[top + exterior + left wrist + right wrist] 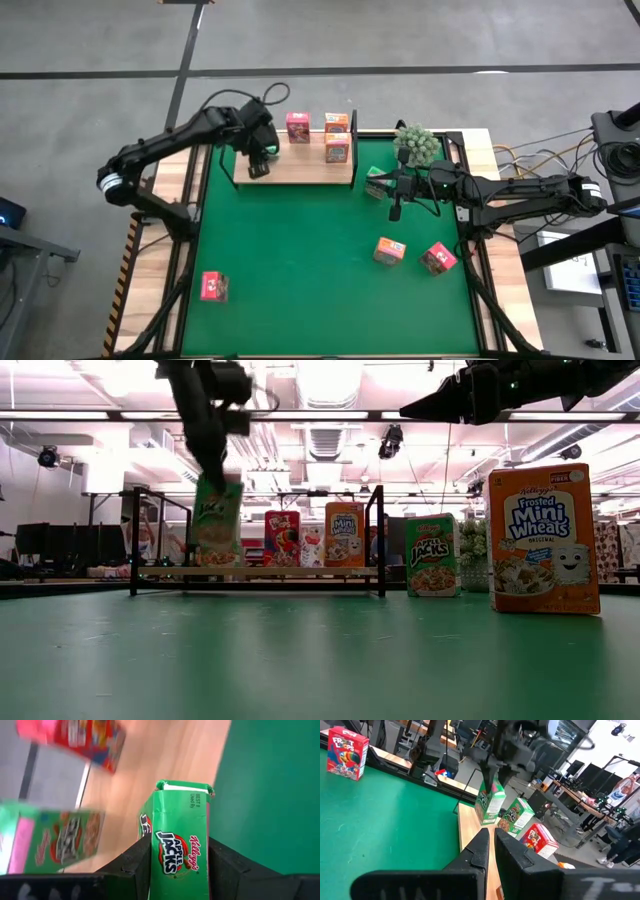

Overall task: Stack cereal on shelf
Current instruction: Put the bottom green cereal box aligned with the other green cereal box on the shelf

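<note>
1. Looking from above, we see the left gripper [259,160] over the shelf [300,170], the right gripper [394,212] above the green surface [300,270].
2. From table level, the left jaws grip a green cereal box [217,522] at the shelf's end.
3. Our left wrist view shows both jaws clamping the box's sides.
4. Our right wrist view shows the right jaws closed, empty.

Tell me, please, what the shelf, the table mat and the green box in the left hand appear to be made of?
The shelf looks like pale unfinished wood, with faint grain and a matt face, and thin black wire ends, probably metal. The mat seems a green fabric; a soft shine shows. The green cereal box held in the left hand looks like thin printed card, slightly glossy, with a folded top flap.
</note>
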Robot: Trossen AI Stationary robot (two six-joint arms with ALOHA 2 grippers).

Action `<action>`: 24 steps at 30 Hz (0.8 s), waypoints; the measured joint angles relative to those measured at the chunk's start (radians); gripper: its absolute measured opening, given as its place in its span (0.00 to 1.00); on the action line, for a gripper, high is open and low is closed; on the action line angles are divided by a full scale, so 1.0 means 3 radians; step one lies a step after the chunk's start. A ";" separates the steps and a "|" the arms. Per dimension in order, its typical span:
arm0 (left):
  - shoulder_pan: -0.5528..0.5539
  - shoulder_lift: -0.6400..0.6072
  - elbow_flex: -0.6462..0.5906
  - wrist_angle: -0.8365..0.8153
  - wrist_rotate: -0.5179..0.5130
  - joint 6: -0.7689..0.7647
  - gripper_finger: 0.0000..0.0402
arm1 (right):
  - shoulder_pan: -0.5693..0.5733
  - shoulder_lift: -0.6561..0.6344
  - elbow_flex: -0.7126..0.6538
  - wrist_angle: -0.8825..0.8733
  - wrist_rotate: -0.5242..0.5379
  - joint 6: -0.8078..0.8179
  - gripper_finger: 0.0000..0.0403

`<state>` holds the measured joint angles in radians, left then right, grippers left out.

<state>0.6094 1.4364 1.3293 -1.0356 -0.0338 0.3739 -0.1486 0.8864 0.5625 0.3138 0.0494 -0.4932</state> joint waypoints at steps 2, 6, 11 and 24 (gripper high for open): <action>0.0127 -0.0005 -0.0114 0.0072 0.0001 0.0114 0.32 | 0.0000 0.0000 0.0000 0.0006 0.0001 -0.0013 0.04; 0.0300 -0.0005 -0.0288 0.0254 0.0006 0.0191 0.32 | 0.0000 0.0000 0.0000 0.0042 0.0003 -0.0094 0.04; 0.0385 -0.0006 -0.0375 0.0428 0.0009 0.0267 0.32 | -0.0001 0.0000 0.0000 0.0063 0.0006 -0.0176 0.04; 0.0509 -0.0006 -0.0379 0.0524 0.0132 0.0298 0.39 | -0.0001 0.0000 0.0000 0.0078 0.0010 -0.0231 0.04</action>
<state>0.7621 1.4345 1.2156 -0.8784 0.0058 0.4633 -0.1490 0.8864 0.5625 0.3370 0.0523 -0.5625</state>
